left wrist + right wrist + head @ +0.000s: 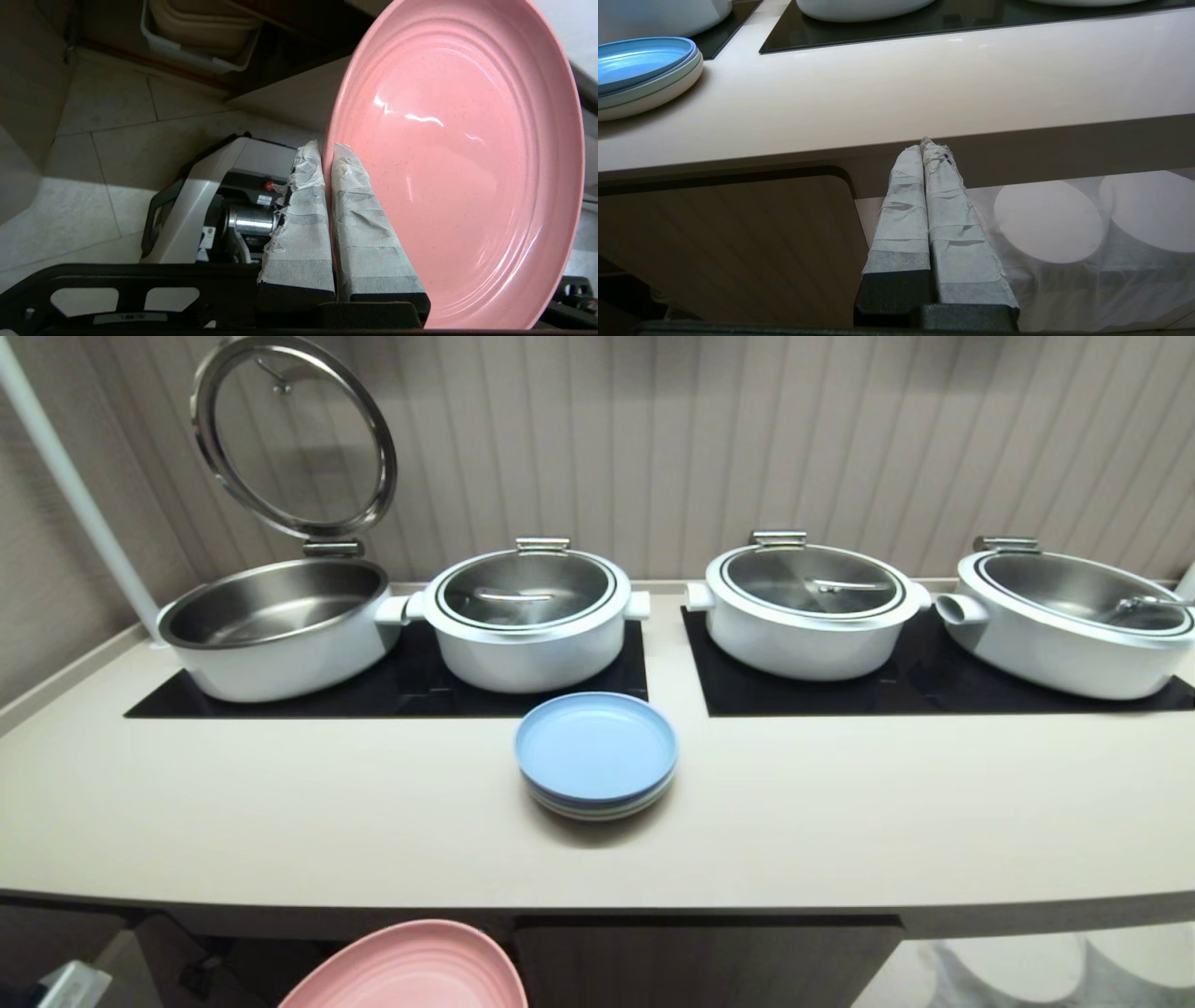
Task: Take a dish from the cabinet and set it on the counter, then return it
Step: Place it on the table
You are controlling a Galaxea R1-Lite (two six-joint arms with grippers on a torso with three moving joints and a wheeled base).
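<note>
I have the pink dish (467, 154) pinched by its rim in the left gripper (327, 154), one taped finger on each face, so it comes up edge-on below the counter (280, 821) lip — free of the cabinet (724, 242). The wrist holds it tilted, near upright. My right gripper (924, 149) hangs parked before the counter edge, clenched on nothing.
</note>
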